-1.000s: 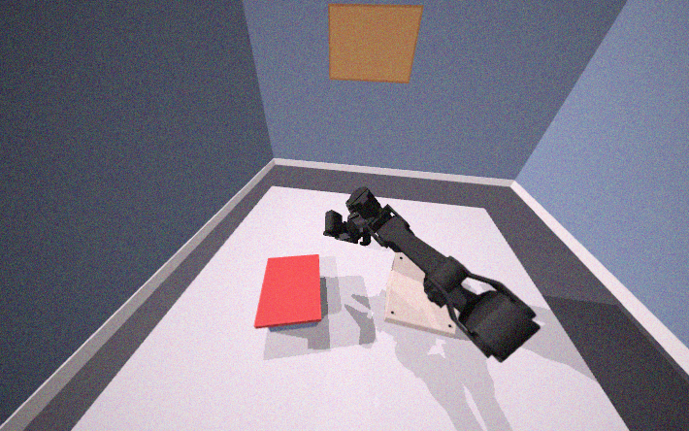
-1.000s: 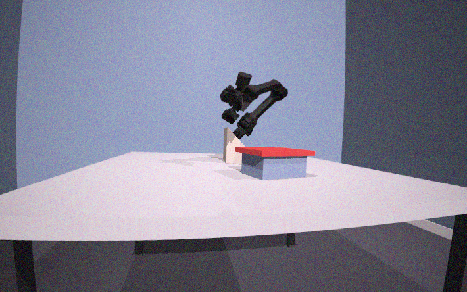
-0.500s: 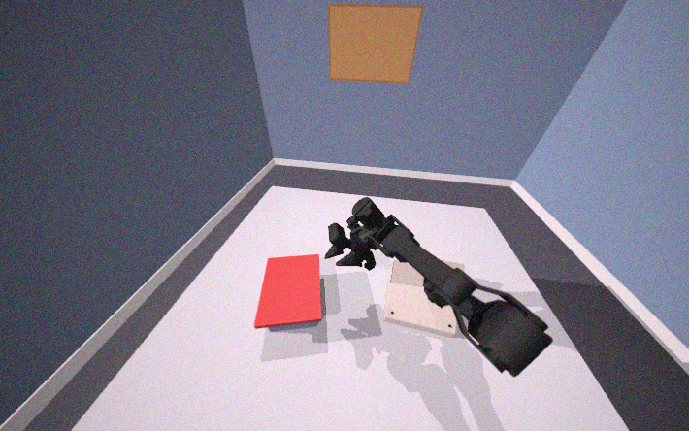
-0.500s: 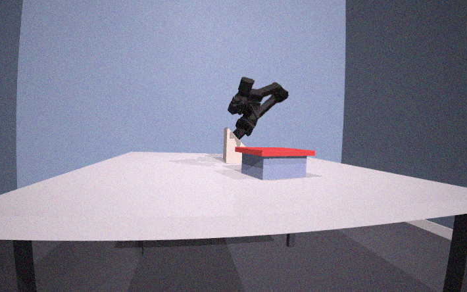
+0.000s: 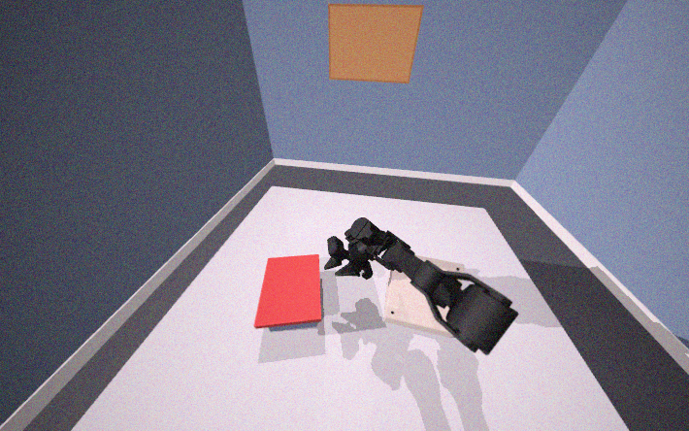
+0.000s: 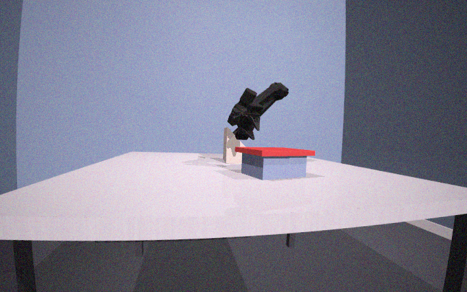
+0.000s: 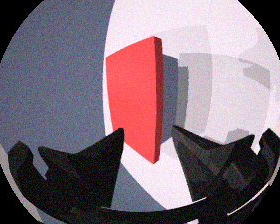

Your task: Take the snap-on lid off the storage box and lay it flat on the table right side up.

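The red lid (image 5: 293, 288) (image 6: 275, 151) (image 7: 133, 95) sits flat on top of the blue-grey storage box (image 6: 284, 167) (image 7: 170, 100), with its rim standing out past the box walls. The box stands on the white table (image 5: 203, 369) (image 6: 155, 195). My gripper (image 5: 332, 271) (image 7: 148, 131) is open, with nothing between its fingers. It is in the air, higher than the lid and off to its right in the top view, and behind the box in the exterior view. In the wrist view, the lid shows ahead, beyond the fingertips. The inside of the box is hidden.
A beige base plate (image 5: 411, 308) lies under my arm, right of the box in the top view. A beige upright bracket (image 6: 231, 156) shows behind the box in the exterior view. An orange square panel (image 5: 374, 43) is on the far wall.
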You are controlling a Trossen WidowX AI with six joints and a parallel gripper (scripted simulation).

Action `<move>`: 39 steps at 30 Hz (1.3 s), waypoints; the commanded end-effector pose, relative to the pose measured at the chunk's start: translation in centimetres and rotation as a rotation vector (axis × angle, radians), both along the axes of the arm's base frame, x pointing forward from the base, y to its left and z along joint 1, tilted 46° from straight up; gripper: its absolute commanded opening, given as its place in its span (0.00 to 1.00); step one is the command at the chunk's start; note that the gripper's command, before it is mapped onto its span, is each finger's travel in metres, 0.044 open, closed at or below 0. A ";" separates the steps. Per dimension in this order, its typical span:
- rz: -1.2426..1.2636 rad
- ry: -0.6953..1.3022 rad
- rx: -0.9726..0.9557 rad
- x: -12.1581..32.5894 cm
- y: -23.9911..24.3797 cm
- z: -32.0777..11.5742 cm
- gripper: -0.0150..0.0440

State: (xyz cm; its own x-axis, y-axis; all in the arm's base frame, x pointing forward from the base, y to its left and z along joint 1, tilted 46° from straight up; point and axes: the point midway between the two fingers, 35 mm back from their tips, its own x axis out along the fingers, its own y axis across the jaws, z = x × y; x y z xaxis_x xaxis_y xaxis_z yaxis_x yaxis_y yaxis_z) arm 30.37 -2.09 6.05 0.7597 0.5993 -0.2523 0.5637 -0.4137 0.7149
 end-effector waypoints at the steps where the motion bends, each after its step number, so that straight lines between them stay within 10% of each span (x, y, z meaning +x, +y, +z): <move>1: -0.010 0.008 0.010 -0.4 1.2 -1.0 0.65; 39: -0.008 0.011 0.006 3.8 4.2 -2.3 0.65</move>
State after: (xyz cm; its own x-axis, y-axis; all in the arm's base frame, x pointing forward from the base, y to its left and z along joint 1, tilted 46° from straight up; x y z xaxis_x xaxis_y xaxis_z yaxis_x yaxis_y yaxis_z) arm 33.59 1.91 3.81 0.7565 0.6002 -0.2599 0.5741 -0.4190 0.7034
